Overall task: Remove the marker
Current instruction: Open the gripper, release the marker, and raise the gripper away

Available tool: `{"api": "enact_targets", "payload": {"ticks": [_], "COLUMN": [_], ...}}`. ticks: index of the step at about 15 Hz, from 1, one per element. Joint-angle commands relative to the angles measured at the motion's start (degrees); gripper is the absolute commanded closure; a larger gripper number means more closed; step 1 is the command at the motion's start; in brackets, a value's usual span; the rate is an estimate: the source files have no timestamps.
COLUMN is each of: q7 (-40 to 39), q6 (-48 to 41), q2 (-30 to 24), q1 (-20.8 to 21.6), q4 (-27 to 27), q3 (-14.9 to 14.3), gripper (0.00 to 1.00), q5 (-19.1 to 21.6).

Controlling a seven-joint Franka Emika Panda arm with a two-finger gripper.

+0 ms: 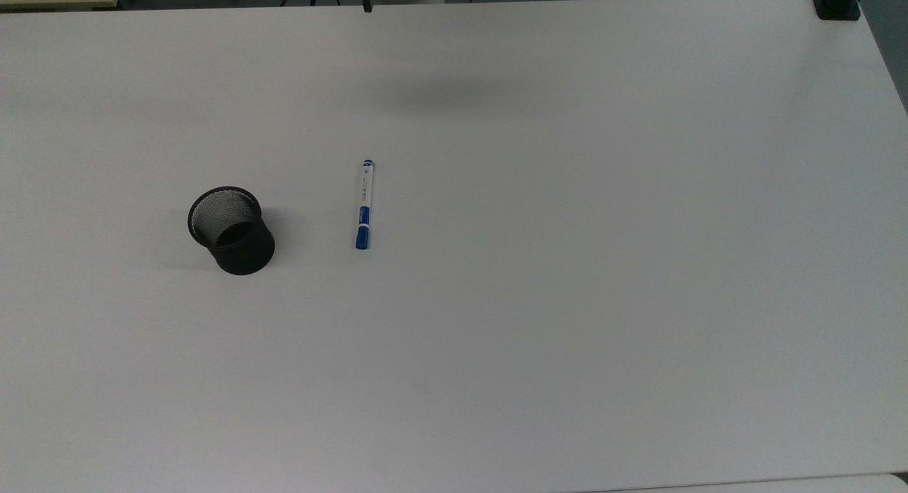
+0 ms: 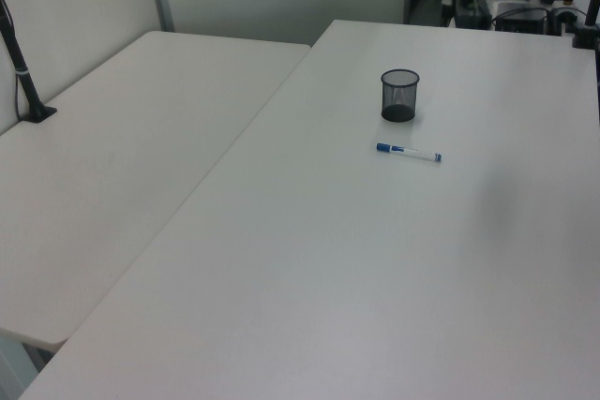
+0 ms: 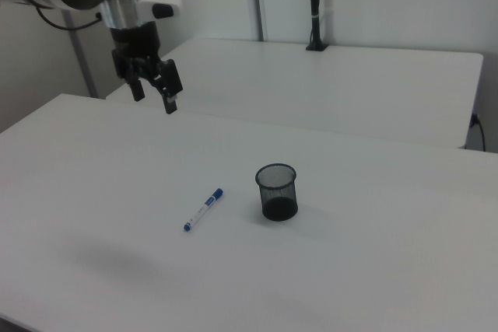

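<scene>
I can't read any text from here. The marker, lying on the surface just beside the black mesh cup, carries small dark print along its white barrel, but the characters are too tiny for me to make out.

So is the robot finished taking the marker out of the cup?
It looks finished. The marker lies flat on the table, apart from the cup. The gripper is open, holds nothing and is high above the table's far edge in the right view. Nothing seems left to do.
</scene>
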Motion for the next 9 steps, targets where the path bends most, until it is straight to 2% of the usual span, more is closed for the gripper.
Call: {"api": "enact_targets", "payload": {"ticks": [1,5,9], "q7": [-0.1,-12.5,-12.5], "q6": [0.0,1.0,4.2], "q2": [-2.6,-1.3,-1.3], "q1": [0.1,-1.8,-2.6], "q4": [-3.4,-1.8,-1.0], "q3": [-0.1,0.0,-0.1], "gripper": [0.00,0.00,0.00], "q5": [-0.2,-0.7,-0.9]}}
